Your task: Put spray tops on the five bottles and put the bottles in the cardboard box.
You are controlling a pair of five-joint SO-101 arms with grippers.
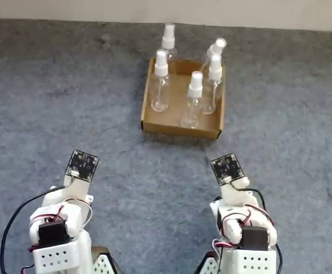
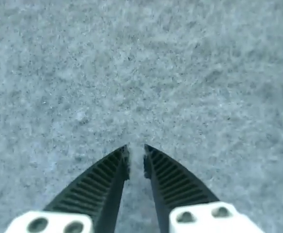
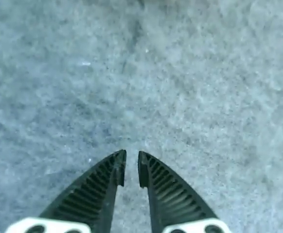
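High view: cardboard box sits well ahead of both arms, with 3 spray-topped bottles upright inside. The 2 rearmost possibly stand behind its back wall. Left gripper and right gripper hang over grey mat, jaws nearly closed, gripping nothing.

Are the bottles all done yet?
Nearly. All five bottles wear spray tops, and three stand in the box. Two back bottles sit by its far rim; inside or not, I cannot tell. Nothing is in hand: left hand and right hand are shut and empty. Left to do: maybe those two.
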